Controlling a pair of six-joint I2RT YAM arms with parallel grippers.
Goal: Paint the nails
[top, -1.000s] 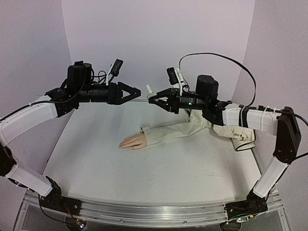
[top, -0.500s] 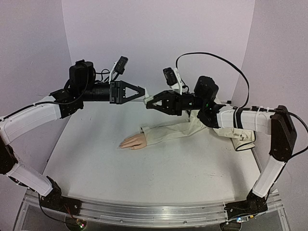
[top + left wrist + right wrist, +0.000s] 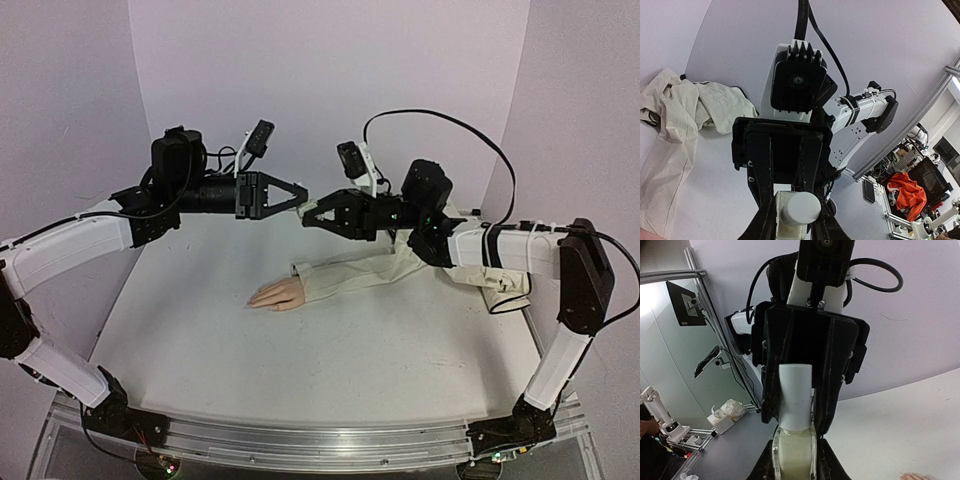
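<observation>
The small pale glass bottle (image 3: 793,450) is clamped in the right jaws and its white cylindrical cap (image 3: 800,207) is pinched by the left jaws, high above the tabletop (image 3: 200,340). The nails (image 3: 252,299) of the peach fake hand (image 3: 278,295) lie well below. If the cap is pulled off-axis, the bottle could be wrenched loose and polish spilled.

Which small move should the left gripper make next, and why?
Probably twist the cap off: the left gripper seems clamped on it, the right gripper holds the bottle, and the bottle is closed.
</observation>
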